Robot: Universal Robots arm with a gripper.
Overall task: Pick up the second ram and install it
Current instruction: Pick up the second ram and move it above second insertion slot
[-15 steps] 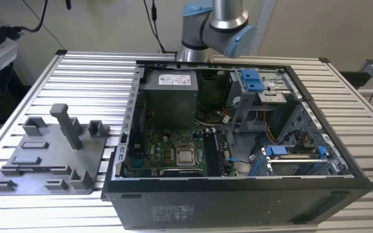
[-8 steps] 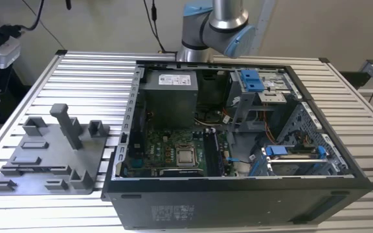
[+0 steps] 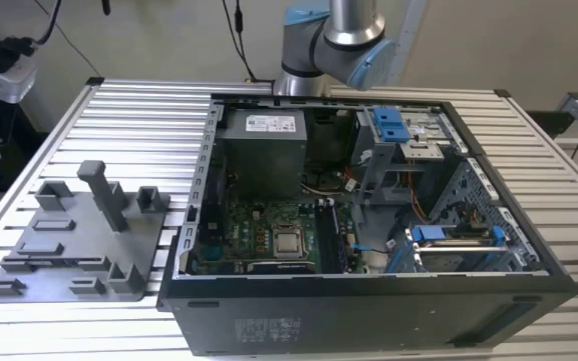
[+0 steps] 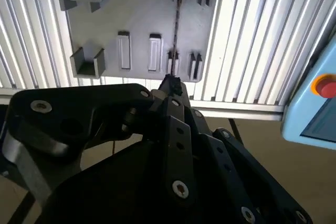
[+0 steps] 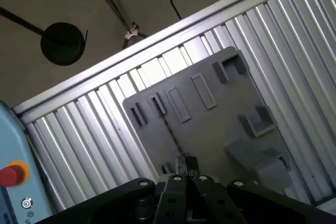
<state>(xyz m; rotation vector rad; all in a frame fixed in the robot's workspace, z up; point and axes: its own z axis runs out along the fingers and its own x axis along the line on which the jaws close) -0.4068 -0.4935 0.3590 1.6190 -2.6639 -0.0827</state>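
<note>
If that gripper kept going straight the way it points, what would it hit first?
Probably the second ram, the thin dark stick standing on edge in the grey fixture plate, straight ahead of the gripper; nothing shows between them, though depth is unclear.

A slatted metal table (image 3: 129, 113) bears two things. A grey fixture plate (image 3: 78, 248) lies flat on the slats toward the exterior view's left. Just beside it, toward the right, stands an open computer case (image 3: 369, 316).
</note>
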